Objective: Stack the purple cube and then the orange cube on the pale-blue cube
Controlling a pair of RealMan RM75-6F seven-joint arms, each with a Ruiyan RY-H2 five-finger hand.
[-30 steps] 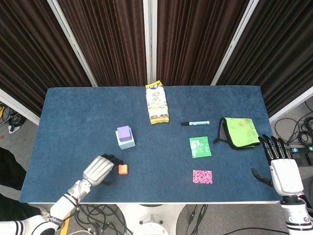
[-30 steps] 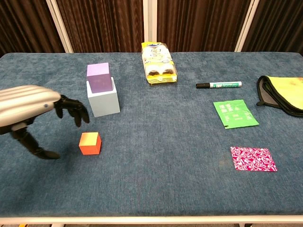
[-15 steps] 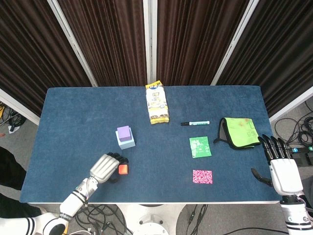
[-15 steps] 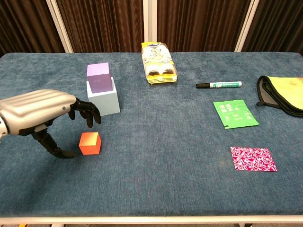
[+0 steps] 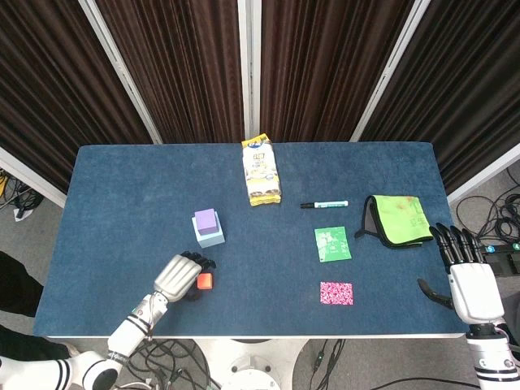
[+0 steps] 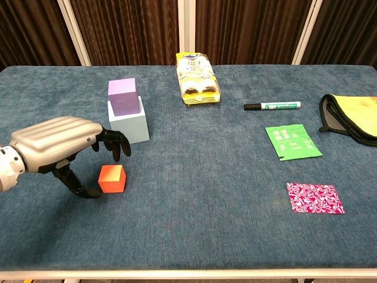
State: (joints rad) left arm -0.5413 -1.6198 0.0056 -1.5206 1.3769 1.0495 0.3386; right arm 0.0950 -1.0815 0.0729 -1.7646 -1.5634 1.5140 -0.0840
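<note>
The purple cube [image 5: 205,219] [image 6: 123,96] sits on top of the pale-blue cube [image 5: 212,237] [image 6: 128,122] left of the table's middle. The orange cube [image 5: 205,281] [image 6: 112,178] lies on the cloth nearer the front edge. My left hand [image 5: 179,275] [image 6: 62,144] hovers around the orange cube, fingers arched behind its far side and thumb low beside its left face, with a gap still showing. My right hand [image 5: 465,276] rests open past the table's right front corner, holding nothing.
A snack bag [image 5: 262,171] lies at the back centre. A marker [image 5: 324,204], a green packet [image 5: 333,244], a pink patterned packet [image 5: 336,293] and a green-yellow cloth [image 5: 398,219] occupy the right half. The blue table [image 5: 122,187] runs on well past the orange cube.
My left hand has moved right towards the orange cube, bringing its fingers behind the cube and its thumb up to the cube's left side. The right hand and the cubes stayed put.
</note>
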